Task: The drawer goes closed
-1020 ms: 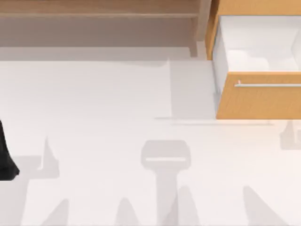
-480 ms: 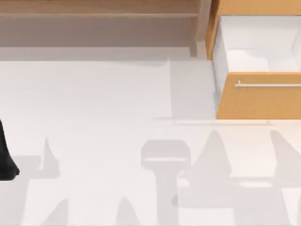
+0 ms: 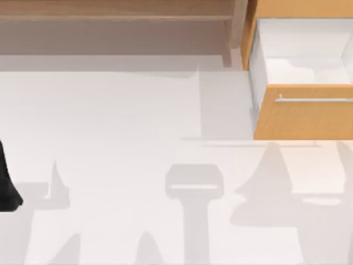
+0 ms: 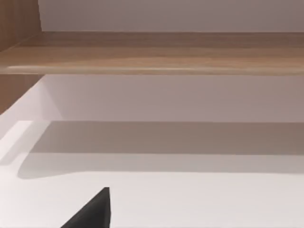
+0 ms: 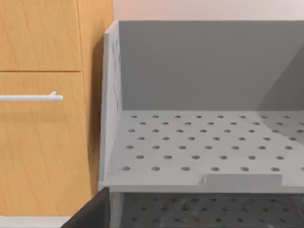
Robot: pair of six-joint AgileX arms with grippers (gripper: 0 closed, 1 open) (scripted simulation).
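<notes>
Shadow shifted; drawer [image 3: 303, 113] (right edge cropped) open.

Count across my camera views

I count one drawer [image 3: 303, 110] with one silver bar handle [image 3: 314, 100], one pale wooden shelf unit [image 3: 116, 16], one grey perforated rack [image 5: 204, 142] with two perforated levels, and one white table [image 3: 110, 121].

Drawer [image 3: 303, 110] cut off by the top view's right edge, handle [image 3: 314, 100] too. Shelf unit [image 3: 116, 11] cropped at the top edge. Left arm [image 3: 6, 185] half out of frame at left edge. One dark pincer finger [image 4: 92, 211] clipped in left wrist view.
</notes>
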